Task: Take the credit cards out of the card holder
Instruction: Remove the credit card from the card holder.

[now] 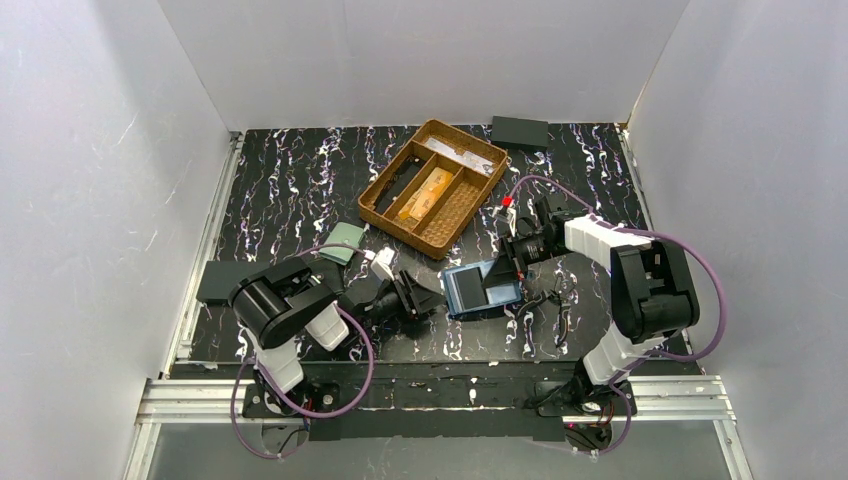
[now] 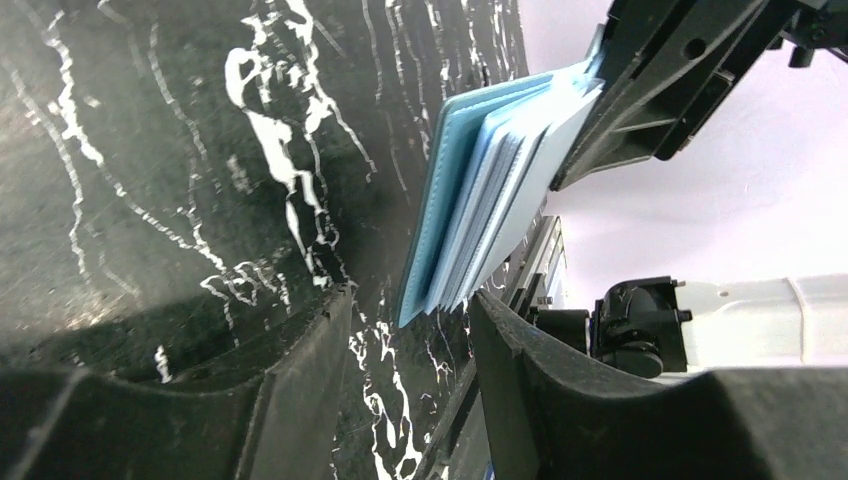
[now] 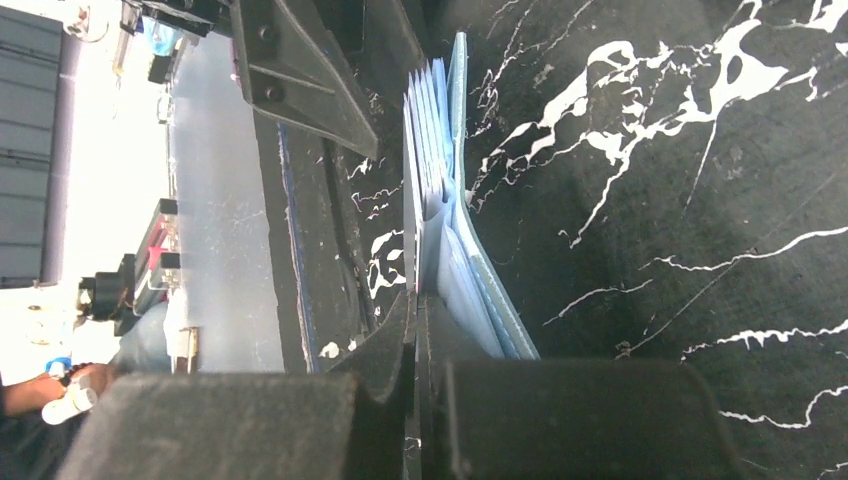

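The light blue card holder (image 1: 480, 288) is held up off the table between the arms, its grey inner panel facing up. My right gripper (image 1: 506, 268) is shut on one thin upper leaf of the holder (image 3: 412, 190), lifting it so the leaves fan apart. My left gripper (image 1: 432, 298) is open at the holder's left edge. In the left wrist view the holder's edge (image 2: 470, 210) stands just beyond my left gripper (image 2: 410, 310), apart from both fingers. My right gripper (image 3: 417, 305) shows its jaws pressed together on the leaf. No orange-gold card shows in the holder.
A wicker basket (image 1: 475, 205) with compartments stands behind the holder, with tan flat pieces in its middle slot. A pale green wallet (image 1: 347, 243) lies left of it. A black box (image 1: 519, 131) sits at the back and a black slab (image 1: 215, 282) at the left edge.
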### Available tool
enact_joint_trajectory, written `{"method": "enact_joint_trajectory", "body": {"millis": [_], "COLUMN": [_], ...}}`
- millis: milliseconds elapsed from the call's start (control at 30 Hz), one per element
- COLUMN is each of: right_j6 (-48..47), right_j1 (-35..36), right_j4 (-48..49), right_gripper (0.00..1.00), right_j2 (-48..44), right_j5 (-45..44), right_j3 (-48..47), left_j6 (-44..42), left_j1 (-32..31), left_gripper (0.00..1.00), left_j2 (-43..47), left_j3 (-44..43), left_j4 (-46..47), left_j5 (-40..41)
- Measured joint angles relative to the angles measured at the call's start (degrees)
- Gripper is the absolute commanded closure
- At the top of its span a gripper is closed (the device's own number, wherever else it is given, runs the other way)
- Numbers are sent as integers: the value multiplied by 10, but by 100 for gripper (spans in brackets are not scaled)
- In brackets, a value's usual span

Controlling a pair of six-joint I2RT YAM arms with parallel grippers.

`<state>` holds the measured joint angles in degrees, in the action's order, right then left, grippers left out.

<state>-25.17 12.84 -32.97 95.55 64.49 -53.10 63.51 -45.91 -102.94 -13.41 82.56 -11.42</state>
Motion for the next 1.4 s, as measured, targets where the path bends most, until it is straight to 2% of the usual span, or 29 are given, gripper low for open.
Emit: {"method": "enact_joint_trajectory", "body": {"millis": [133,400,633,700,1000,1400], "right_j6": [-21,-97,-146,-156,-176,-139], "right_j1": [6,9,9,9,7,7], "right_j4": [-11,-89,-136,-144,-166,-143], "right_gripper": [99,99,99,99,99,99], "right_j2": [-10,-9,-4,-1,9,12], "right_j5": [4,34,53,56,61,37], "right_j3": [-1,-22,-34,-35,-38,-39], "left_j6": [-30,-39,-40,-42,-52,-50], "left_j1": [0,0,0,0,0,7], "left_gripper": [40,42,53,59,100,100], "left_j2": [10,-10,-15,-15,-3,9], "left_j3": [-4,-32,-56,-59,-59,-50], "left_j4": [1,-1,0,2,0,-1], "left_j5": [-21,-69,-108,-120,-168,-182]}}
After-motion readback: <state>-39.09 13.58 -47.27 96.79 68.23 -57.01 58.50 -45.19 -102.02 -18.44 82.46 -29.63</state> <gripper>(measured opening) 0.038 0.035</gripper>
